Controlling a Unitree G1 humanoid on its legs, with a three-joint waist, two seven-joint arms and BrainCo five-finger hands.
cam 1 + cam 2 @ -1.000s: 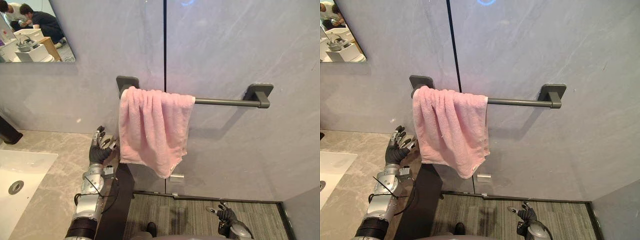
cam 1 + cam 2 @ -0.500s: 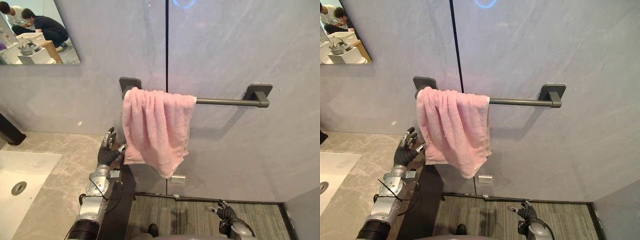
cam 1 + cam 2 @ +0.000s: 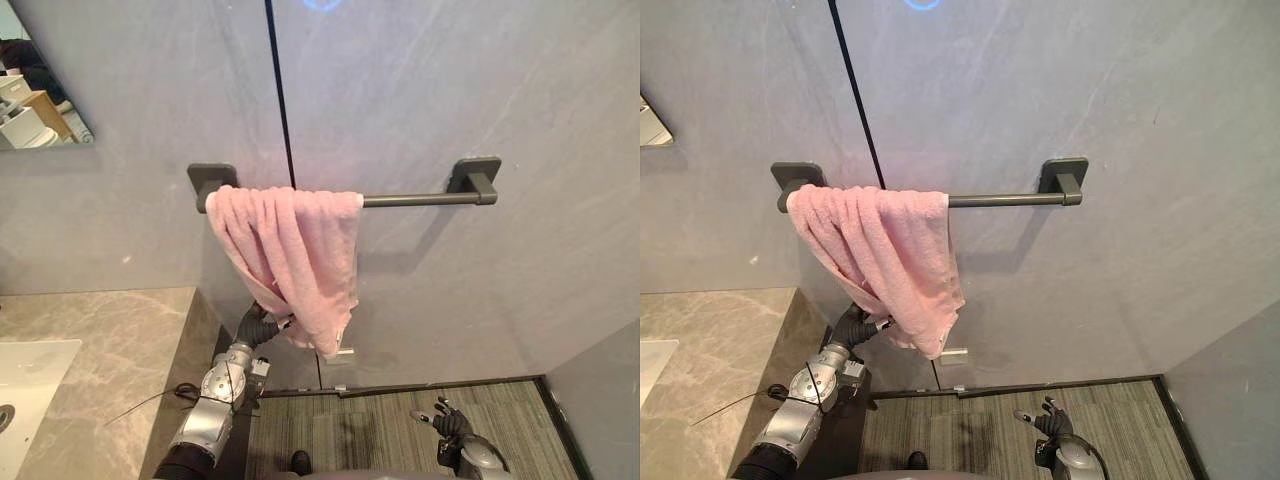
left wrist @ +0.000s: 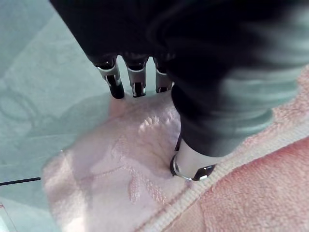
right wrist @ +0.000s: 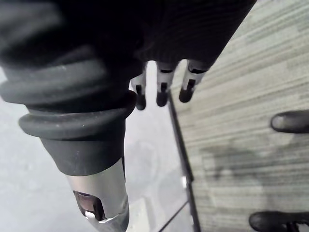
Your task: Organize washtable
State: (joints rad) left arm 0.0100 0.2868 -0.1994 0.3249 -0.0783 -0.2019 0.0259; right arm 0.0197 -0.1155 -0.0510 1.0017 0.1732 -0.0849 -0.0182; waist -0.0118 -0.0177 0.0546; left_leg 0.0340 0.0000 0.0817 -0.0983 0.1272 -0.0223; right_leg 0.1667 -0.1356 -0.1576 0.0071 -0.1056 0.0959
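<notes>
Left eye view: a pink towel (image 3: 300,250) is draped, bunched, over the left end of a dark rail (image 3: 410,199) on the grey wall, past the edge of the stone worktop (image 3: 100,320). The left hand (image 3: 258,325) touches the towel's lower corner. The right hand (image 3: 447,424) hangs low over the carpet (image 3: 370,430), fingers relaxed.
</notes>
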